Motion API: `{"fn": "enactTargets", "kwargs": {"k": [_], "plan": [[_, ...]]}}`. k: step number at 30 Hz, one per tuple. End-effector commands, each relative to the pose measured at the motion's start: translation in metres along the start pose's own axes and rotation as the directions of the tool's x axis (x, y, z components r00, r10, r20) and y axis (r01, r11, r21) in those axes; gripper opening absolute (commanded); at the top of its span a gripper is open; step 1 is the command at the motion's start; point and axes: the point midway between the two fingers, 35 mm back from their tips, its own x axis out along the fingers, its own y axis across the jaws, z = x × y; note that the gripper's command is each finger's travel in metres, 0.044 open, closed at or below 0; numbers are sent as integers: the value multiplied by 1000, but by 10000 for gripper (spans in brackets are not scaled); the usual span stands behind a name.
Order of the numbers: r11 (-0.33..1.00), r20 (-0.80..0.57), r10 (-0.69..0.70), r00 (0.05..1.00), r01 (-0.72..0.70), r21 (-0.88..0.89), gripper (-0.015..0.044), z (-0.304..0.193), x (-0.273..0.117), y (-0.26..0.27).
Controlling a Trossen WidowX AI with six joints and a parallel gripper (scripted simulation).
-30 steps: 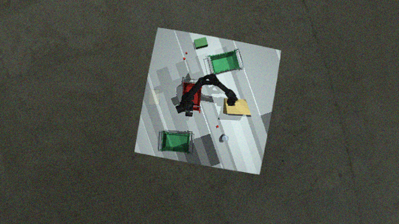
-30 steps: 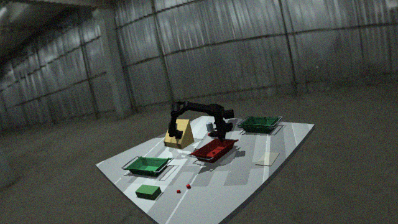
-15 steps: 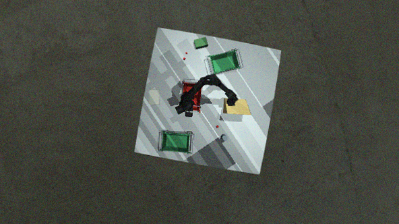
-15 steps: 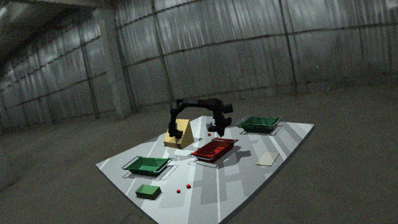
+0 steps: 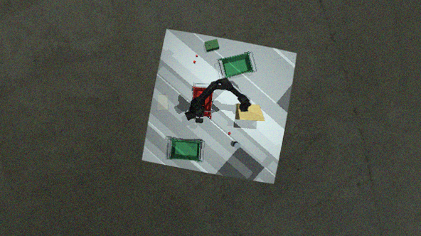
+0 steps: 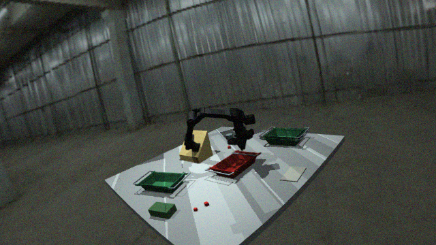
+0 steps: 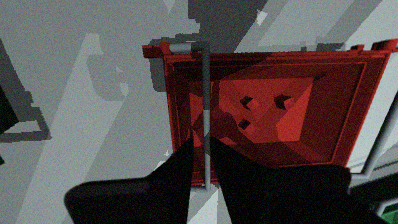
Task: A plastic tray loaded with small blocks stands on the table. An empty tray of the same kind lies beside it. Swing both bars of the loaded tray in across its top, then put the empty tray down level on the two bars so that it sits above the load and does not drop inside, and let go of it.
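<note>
- Gripper (image 5: 198,115) (image 6: 242,148) (image 7: 201,141): fingers narrowed but unclenched, loosely straddling 1 bar (image 7: 207,95).
- That bar: probably stiff, slim, hinged; guide it mid-span.
- Red tray (image 5: 211,97) (image 6: 235,171) (image 7: 280,56): below, holding 3 blocks (image 7: 282,101); likely light, easily nudged.

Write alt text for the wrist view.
The tool's two dark fingers reach up from the bottom edge, spread narrowly on either side of a grey bar that crosses one end of a red plastic tray. Three small blocks lie inside the tray, and a second bar stands outside its right-hand end.
</note>
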Motion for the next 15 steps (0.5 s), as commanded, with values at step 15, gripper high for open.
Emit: {"fn": "enactTargets", "kwargs": {"k": [15], "plan": [[1000, 0, 2, 1000, -2, -3, 81, 3, -28, 2]]}}
